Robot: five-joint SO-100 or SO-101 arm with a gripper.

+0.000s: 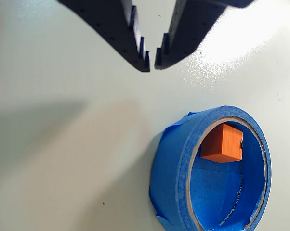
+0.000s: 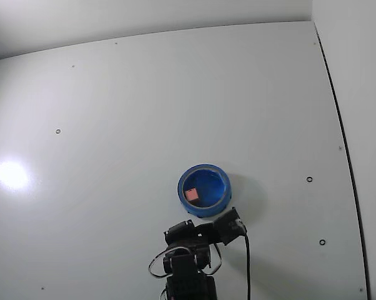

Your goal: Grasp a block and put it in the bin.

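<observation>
the block [image 1: 222,143] already lies inside the bin [image 1: 169,168], so the placing step looks done and what remains is, by my reading, only to draw the arm clear — no further grasp seems called for. in the wrist view the gripper [image 1: 151,61] hangs above the bare bench [image 1: 63,144], its dark jaws nearly closed with just a thin gap at the tips and nothing between them; it is empty and sits apart from the bin's rim. the block reads orange in the wrist view and pinkish in the fixed view [image 2: 191,194], a small plain-faced cube resting against the inner wall. the bin [image 2: 220,178] is a bright blue ring with a thick rim and a pale inner edge — much wider than the cube — standing just ahead of the arm's base.
</observation>
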